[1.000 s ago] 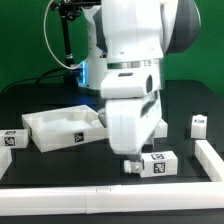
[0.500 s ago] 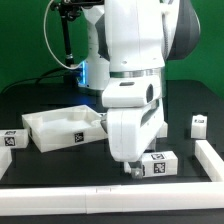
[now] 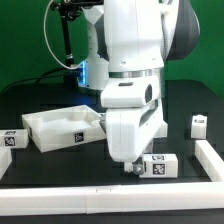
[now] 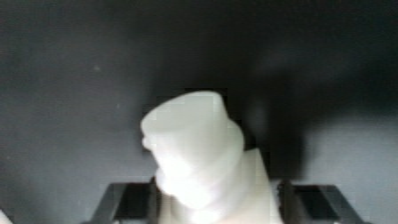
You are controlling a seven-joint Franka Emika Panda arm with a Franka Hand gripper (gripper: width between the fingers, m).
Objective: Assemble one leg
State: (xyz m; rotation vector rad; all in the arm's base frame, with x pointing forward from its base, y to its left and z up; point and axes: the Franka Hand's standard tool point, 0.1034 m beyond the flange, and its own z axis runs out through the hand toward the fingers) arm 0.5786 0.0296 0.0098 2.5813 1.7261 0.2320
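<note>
A white leg (image 3: 160,164) with a black-and-white tag lies on its side on the black table near the front, toward the exterior view's right. My gripper (image 3: 132,168) is down at table level over the leg's peg end. In the wrist view the leg (image 4: 205,150) fills the space between my two dark fingers (image 4: 134,200), which press against its sides. The gripper is shut on the leg, and the leg still rests on the table.
The large white tray-like top (image 3: 60,128) lies at the exterior view's left of my arm. Another leg (image 3: 13,139) lies at the far left and one lies at the right (image 3: 198,124). A low white wall (image 3: 100,196) runs along the front and right (image 3: 211,160).
My arm came down a little onto the leg between one second and half a second ago. It has moved only slightly since.
</note>
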